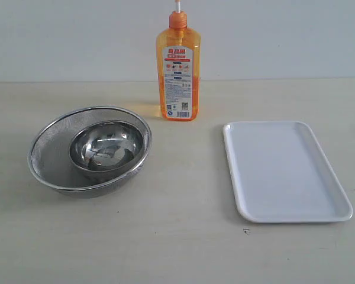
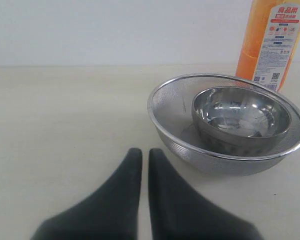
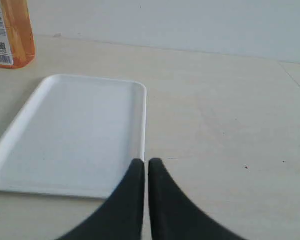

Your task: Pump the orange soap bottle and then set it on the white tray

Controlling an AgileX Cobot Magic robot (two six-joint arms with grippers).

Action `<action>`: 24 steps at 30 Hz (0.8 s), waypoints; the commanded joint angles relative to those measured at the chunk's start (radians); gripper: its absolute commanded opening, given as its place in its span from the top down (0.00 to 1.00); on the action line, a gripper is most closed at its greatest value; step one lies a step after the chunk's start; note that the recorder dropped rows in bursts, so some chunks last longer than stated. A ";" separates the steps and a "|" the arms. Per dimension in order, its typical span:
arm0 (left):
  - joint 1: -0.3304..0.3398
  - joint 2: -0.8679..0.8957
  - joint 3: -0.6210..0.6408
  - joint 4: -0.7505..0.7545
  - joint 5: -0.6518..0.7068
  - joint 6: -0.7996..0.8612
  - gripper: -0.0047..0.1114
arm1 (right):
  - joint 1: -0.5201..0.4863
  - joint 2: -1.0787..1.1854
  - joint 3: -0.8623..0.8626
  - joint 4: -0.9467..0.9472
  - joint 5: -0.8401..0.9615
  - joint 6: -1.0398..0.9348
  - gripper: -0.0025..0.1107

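L gripper (image 2: 145, 154) jaws sitting shut, empty, strainer (image 2: 172, 107) w/ bowl (image 2: 240, 115) ahead | R gripper (image 3: 146, 164) jaws sitting shut, empty, tray (image 3: 70, 130) near tips | bottle (image 1: 178, 71) standing farther ahead, untouched

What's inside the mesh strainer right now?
The mesh strainer holds one steel bowl, which looks empty apart from reflections. The mesh under the bowl is covered, so unseen.

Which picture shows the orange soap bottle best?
The exterior view. There the orange soap bottle stands nearly whole, from base to pump, label facing the camera. The left wrist view catches only part of its body and label; the right wrist view shows just a bottom corner.
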State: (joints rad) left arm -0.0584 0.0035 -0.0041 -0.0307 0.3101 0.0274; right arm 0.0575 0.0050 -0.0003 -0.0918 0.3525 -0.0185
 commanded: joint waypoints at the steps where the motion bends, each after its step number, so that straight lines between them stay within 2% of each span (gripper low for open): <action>1: 0.004 -0.004 0.004 -0.010 -0.004 -0.012 0.92 | -0.008 -0.005 0.000 0.005 -0.010 -0.003 0.98; 24: 0.004 -0.004 0.004 -0.010 -0.004 -0.012 0.92 | -0.008 -0.005 0.000 0.005 -0.004 -0.003 0.98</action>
State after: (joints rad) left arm -0.0584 0.0035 -0.0041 -0.0307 0.3101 0.0274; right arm 0.0575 0.0050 -0.0003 -0.0918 0.3525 -0.0185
